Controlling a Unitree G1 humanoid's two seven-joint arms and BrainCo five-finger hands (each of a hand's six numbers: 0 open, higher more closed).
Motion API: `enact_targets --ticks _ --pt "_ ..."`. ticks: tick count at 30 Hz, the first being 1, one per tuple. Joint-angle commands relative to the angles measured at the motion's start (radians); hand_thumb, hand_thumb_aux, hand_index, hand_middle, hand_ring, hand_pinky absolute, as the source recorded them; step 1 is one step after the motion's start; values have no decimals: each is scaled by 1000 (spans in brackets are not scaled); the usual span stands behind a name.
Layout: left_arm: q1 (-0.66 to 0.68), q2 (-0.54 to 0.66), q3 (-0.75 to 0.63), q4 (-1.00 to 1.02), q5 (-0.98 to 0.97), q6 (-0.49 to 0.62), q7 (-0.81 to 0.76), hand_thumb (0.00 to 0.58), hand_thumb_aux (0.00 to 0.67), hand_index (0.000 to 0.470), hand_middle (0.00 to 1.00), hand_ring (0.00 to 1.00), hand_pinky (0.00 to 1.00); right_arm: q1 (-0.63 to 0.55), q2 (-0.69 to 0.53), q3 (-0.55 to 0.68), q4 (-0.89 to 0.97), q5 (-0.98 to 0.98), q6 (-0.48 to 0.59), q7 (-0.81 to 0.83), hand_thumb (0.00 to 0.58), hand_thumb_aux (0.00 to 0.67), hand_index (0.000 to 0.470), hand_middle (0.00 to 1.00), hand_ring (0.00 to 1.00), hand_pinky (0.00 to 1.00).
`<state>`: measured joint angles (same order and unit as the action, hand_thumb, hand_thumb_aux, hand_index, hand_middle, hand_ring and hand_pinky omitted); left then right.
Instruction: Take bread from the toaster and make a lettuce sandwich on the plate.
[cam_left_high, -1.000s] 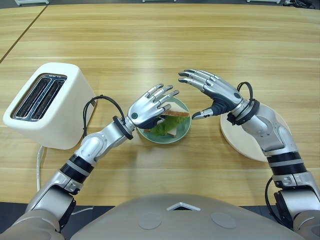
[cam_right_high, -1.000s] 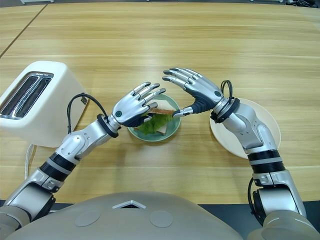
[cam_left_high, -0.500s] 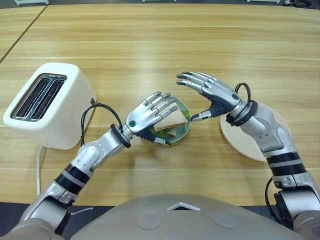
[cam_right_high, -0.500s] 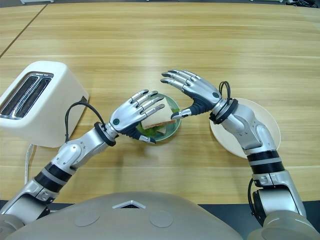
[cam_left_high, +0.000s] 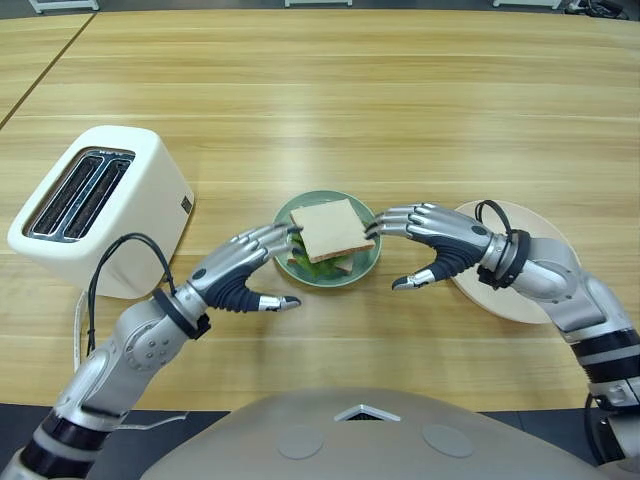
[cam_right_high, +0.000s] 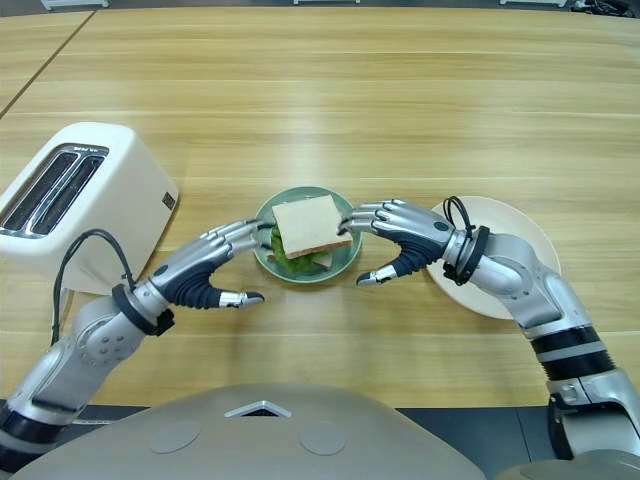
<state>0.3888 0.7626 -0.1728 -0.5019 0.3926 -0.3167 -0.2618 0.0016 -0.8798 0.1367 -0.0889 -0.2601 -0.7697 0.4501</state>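
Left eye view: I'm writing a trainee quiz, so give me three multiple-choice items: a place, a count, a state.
1. The square white bread slice lies: A in a bowl; B on green lettuce on the round green plate; C on a napkin.
2. Plates on the wooden table: A two; B one; C three.
3. The white toaster's slots are: A covered; B holding bread; C empty.
B, it tops the lettuce; A, the green one plus a round white plate; C, both slots look dark and bare.
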Motion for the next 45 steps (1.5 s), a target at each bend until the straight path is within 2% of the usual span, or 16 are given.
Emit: enact_targets --ticks 1,3,9,19,30,37,40,44,45 --pt "61 51 7 3 -25 3 -110 580 670 470 1000 1000 1000 99 -99 22 -79 108 22 135 580 670 470 1000 1000 1000" --pt "42 35 -31 38 13 3 -134 580 670 470 1000 1000 1000 113 -96 69 -79 87 33 183 580 670 470 1000 1000 1000" --pt "-46 8 -79 136 114 19 -176 580 670 470 1000 1000 1000 54 -10 131 -39 -7 52 202 580 670 470 1000 1000 1000" --pt "-244 -103 -214 394 200 -5 -193 580 670 470 1000 1000 1000 -9 111 274 146 -232 84 193 580 670 470 1000 1000 1000" --pt "-451 -205 -285 653 241 -8 -137 580 670 470 1000 1000 1000 -216 266 373 422 -423 144 36 580 670 470 1000 1000 1000" --pt "-640 -259 -306 928 260 -49 -20 580 670 470 1000 1000 1000 -451 381 446 752 -500 146 -139 580 670 470 1000 1000 1000" --pt "-689 -277 -318 1004 264 -72 19 580 670 470 1000 1000 1000 -498 394 454 796 -496 129 -191 580 670 470 1000 1000 1000" --pt "-665 -267 -319 978 256 -91 52 580 670 470 1000 1000 1000 -521 396 442 791 -478 93 -261 580 670 470 1000 1000 1000" --pt "-650 -260 -315 946 254 -89 52 555 531 372 1000 1000 1000 -518 393 429 776 -458 80 -270 580 670 470 1000 1000 1000"
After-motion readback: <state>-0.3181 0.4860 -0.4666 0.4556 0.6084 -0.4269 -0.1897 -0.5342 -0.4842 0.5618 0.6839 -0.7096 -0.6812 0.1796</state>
